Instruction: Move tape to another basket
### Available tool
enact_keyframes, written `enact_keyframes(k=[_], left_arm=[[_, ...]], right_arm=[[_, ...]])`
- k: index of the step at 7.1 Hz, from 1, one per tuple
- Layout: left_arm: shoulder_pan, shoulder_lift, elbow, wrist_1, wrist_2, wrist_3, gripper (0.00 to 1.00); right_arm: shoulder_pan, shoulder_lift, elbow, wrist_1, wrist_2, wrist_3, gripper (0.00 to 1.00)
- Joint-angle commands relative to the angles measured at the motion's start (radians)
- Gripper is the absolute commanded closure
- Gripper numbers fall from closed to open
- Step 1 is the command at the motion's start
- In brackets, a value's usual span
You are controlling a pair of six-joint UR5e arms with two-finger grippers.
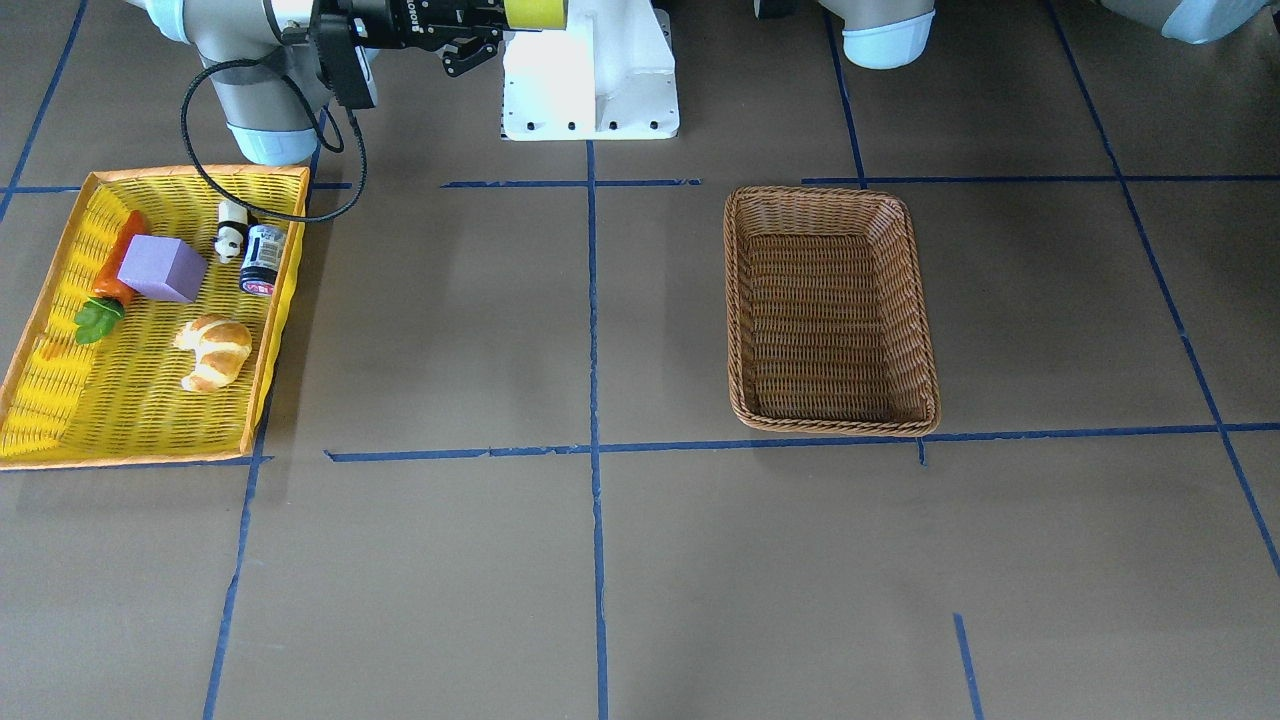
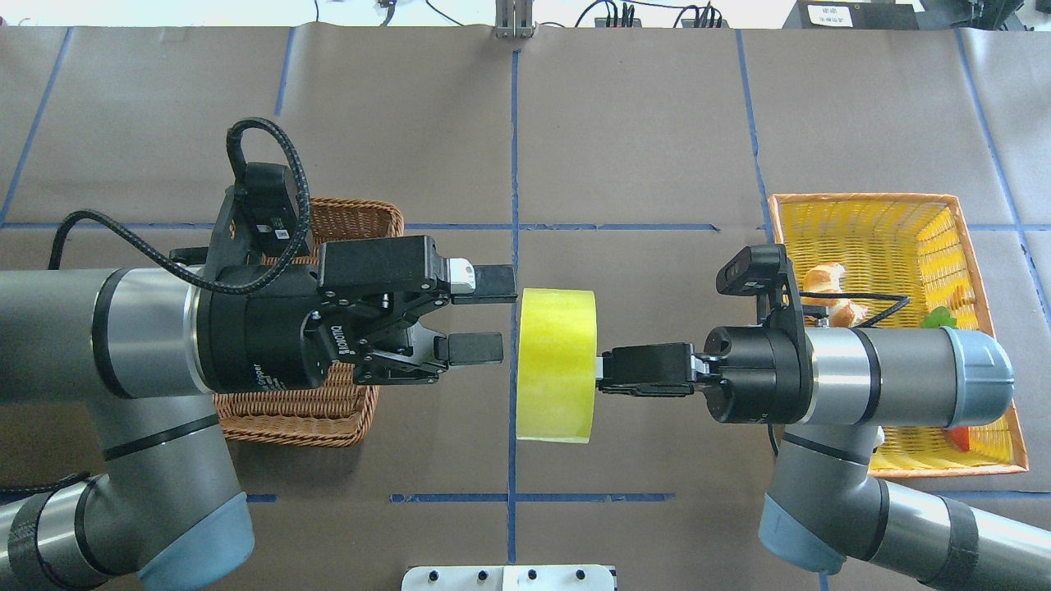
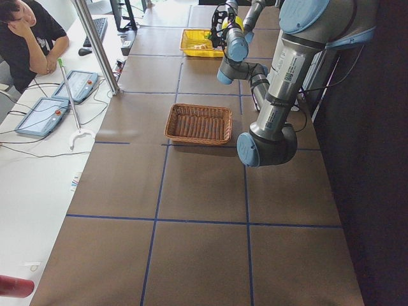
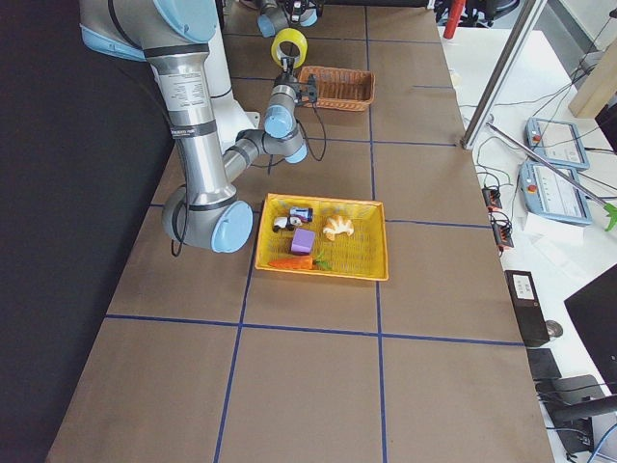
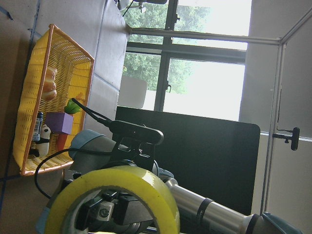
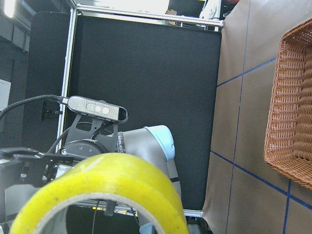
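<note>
Closest to both wrist cameras is the tape [image 2: 557, 365], a yellow ring filling the bottom of each view. It hangs in the air over the middle of the table [image 2: 640, 123], with its open core turned toward the robot's left side. The right claw [image 2: 601, 371] has it pinched by the wall of the ring, one finger showing inside the core in the left wrist view. The left claw [image 2: 491, 316] faces it with fingers spread and holds nothing. Its far finger ends just beside the roll's edge, though I cannot tell whether they touch.

It looks like a hand-over about to happen. To do it well, I'd say the left claw should slide one finger into the core and one outside, on a stretch of the ring away from the right fingers. It should squeeze firmly before the right claw lets go, since the roll's smooth face could slip or swing in a shallow pinch.

As for room, the wicker basket [image 1: 828, 310] sits on the left, right under the left forearm, so the carry would be short. Its braided rim stands up all round, so the roll wants lowering from above, not sliding in sideways. A looped cable [image 2: 271, 144] rides on the left wrist and needs minding. The yellow basket [image 2: 985, 271] lies well apart on the right.
</note>
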Motion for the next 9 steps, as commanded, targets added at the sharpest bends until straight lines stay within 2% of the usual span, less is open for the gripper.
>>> enact_keyframes(k=[1, 9], left_arm=[[0.040, -0.001, 0.000, -0.002, 0.047, 0.001, 0.00], [0.076, -0.024, -0.001, -0.002, 0.073, -0.004, 0.00]], right_arm=[[-0.003, 0.009, -0.002, -0.003, 0.000, -0.002, 1.00], [-0.031, 0.033, 0.001, -0.020, -0.038, -0.003, 1.00]])
